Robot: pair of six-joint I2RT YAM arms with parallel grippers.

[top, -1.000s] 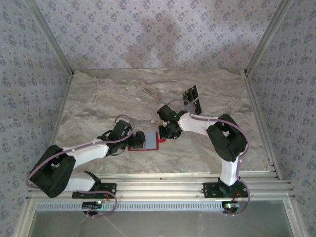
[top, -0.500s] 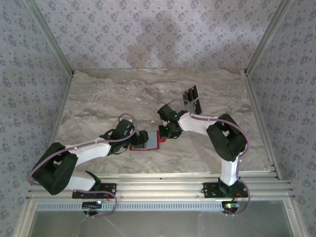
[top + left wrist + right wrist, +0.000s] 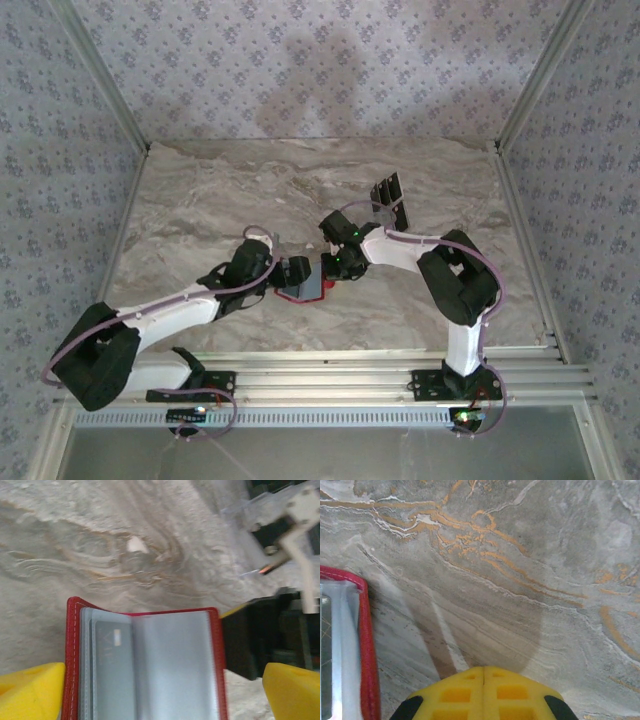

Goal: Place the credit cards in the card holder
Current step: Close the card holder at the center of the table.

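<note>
The red card holder [image 3: 145,670] lies open on the marble table, its greyish clear pockets facing up. A dark credit card [image 3: 107,675] with a small pale mark sits in the left-hand pocket. My left gripper [image 3: 160,695] hangs open over the holder, its yellow fingertips [image 3: 30,692] straddling both sides. In the top view the left gripper [image 3: 297,272] covers the left part of the holder [image 3: 313,290]. My right gripper [image 3: 484,690] is shut on nothing, its tip low at the table just beside the holder's red right edge [image 3: 367,655]. More black credit cards [image 3: 390,198] lie further back.
The marble table [image 3: 200,200] is walled by patterned panels on three sides, with aluminium rails along the near edge. The right arm's elbow [image 3: 460,275] bulks up at the right. Bare marble spreads left of and behind the holder.
My left gripper has moved up and a little right over the holder, staying open. The holder's left cover has lifted and shifted right. The right arm has not visibly moved.
</note>
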